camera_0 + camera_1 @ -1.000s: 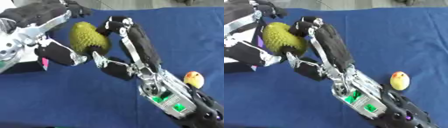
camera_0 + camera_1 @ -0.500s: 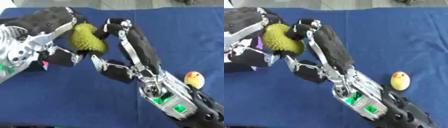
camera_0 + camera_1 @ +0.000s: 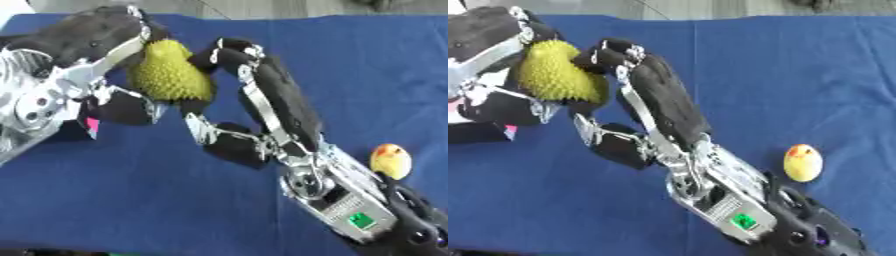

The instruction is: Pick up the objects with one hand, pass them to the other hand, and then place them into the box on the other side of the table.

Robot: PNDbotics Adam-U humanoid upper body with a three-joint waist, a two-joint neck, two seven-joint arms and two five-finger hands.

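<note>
Above the blue tabletop, upper left, the spiky yellow-green fruit sits mid-handover, held between both robot hands: the left robot hand has fingers curled over its top and left side, the right robot hand has fingertips curled against its right side with the thumb underneath. Risk: if the right lets go before the left has the fruit properly wrapped, it likely drops to the tabletop and rolls; the bumpy rounded skin gives few flat contact spots. Both hands pulling at once could also twist it out. A second object, a small yellow-orange fruit, lies on the cloth well apart at right, untouched, near the right forearm, which could knock it on retreat. Hidden: the fruit's far side and the left thumb's contact, covered by fingers. No box visible in either view; only a dark edge with a pink tag at left, can't tell what it is.
</note>
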